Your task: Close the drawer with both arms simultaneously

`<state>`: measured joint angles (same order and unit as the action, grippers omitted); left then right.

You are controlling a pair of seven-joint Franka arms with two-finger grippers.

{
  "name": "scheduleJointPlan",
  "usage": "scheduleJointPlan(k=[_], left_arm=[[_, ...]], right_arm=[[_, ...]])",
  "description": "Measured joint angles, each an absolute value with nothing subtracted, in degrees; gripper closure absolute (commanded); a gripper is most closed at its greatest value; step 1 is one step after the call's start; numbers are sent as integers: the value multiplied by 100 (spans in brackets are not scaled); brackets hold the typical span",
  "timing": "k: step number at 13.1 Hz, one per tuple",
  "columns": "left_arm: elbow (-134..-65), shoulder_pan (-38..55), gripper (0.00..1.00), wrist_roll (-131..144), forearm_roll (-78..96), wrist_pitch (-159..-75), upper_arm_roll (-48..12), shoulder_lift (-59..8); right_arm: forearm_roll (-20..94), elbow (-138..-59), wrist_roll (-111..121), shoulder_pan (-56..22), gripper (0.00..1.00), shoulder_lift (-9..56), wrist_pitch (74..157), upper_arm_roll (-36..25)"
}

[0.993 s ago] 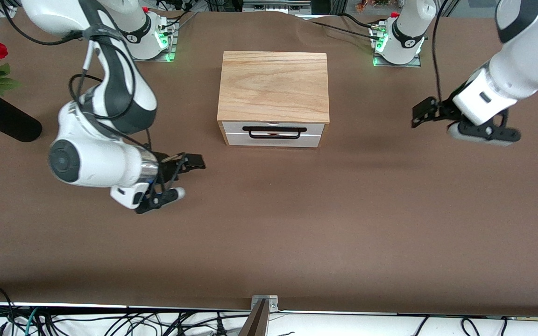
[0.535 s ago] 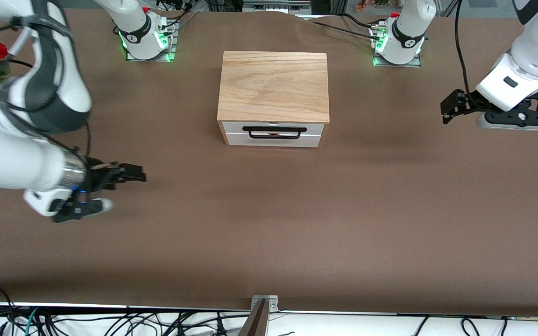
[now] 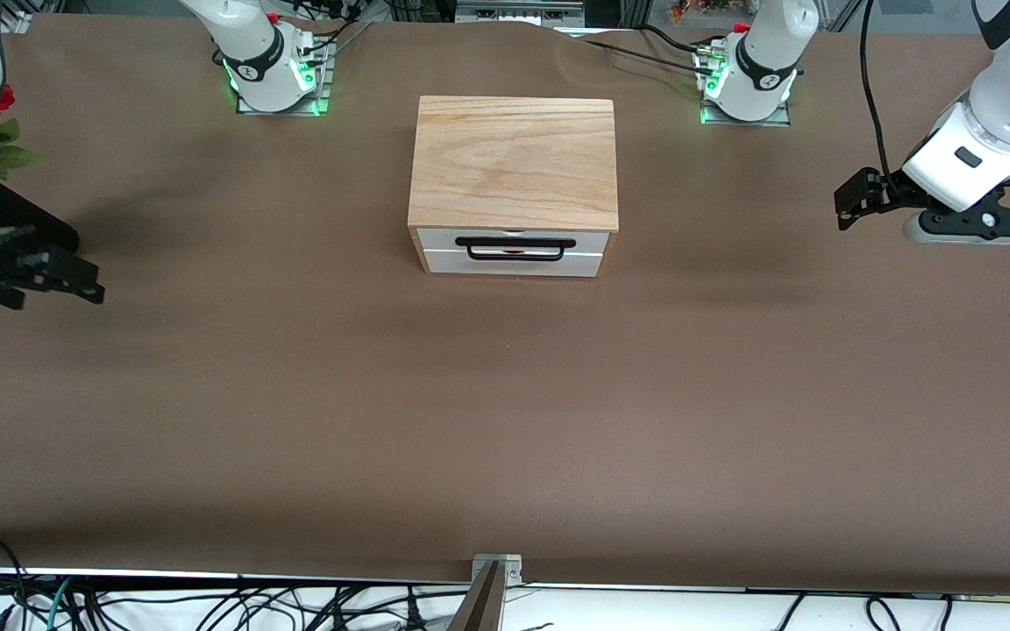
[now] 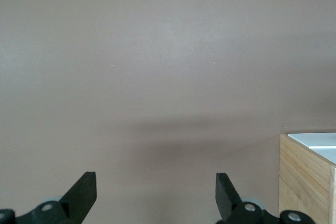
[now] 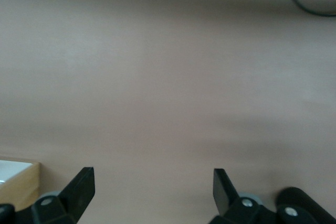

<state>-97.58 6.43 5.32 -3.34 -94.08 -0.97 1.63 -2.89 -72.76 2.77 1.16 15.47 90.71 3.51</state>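
At nine o'clock in the front view, the right gripper hangs over the table at the right arm's end, jaws spread wide with nothing between them, just beside a black vase of roses. At the centre, toward twelve o'clock, sits the wooden box; its drawer is pushed in, white front nearly flush. At three o'clock, the left gripper hovers over the bare table, fingers spread, empty.
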Motion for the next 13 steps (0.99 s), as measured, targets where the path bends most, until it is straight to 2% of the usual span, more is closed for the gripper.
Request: scheduleJointPlan(k=[5, 13], left_arm=[[-9757, 653, 0, 534, -334, -9367, -136, 162], [-9755, 689, 0, 540, -334, -9342, -202, 130]], right_arm=[[-411, -8211, 246, 215, 0, 625, 9040, 345], [-410, -8489, -827, 208, 0, 590, 9038, 526]])
